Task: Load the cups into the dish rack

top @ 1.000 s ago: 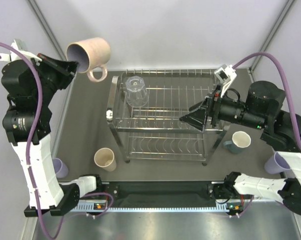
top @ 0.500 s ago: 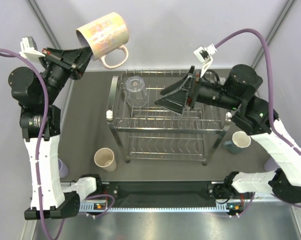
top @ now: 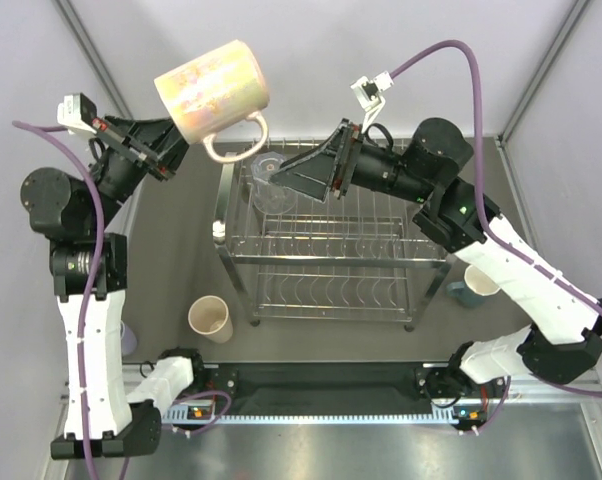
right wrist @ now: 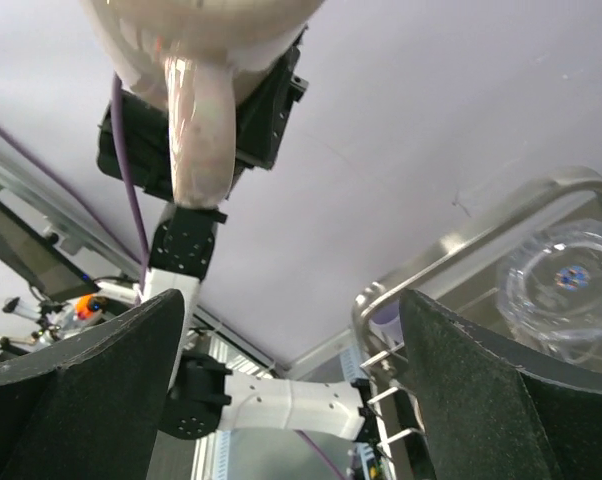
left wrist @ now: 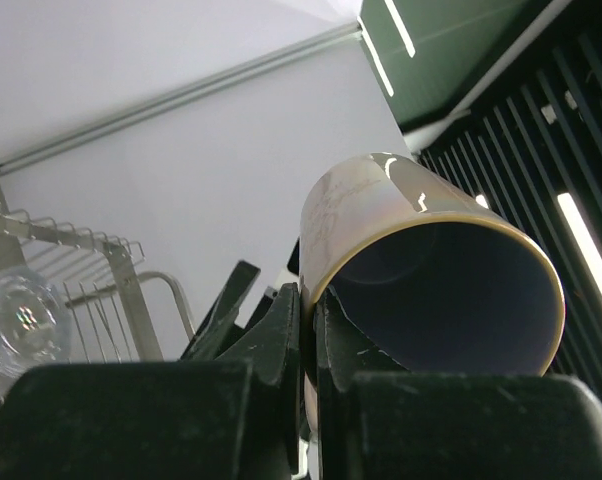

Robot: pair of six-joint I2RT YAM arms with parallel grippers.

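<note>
My left gripper point(top: 179, 138) is shut on the rim of the pink handled mug point(top: 213, 92) and holds it high, on its side, handle down, just left of the dish rack point(top: 331, 245). In the left wrist view the fingers point(left wrist: 293, 330) pinch the mug wall point(left wrist: 381, 215). My right gripper point(top: 293, 175) is open and empty, above the rack's far left corner, pointing at the mug; the mug handle point(right wrist: 201, 120) hangs above its jaws point(right wrist: 291, 390). A clear glass point(top: 269, 182) stands upside down on the rack's top tier.
A beige tumbler point(top: 210, 318) stands on the table left of the rack. A teal mug point(top: 478, 284) sits right of the rack, partly behind my right arm. A lavender tumbler point(top: 125, 336) peeks out beside my left arm. Grey walls close the back and sides.
My left arm has lifted the mug higher and to the right, toward the rack. My right gripper has swung left and up across the rack's top tier toward the mug, still open.
</note>
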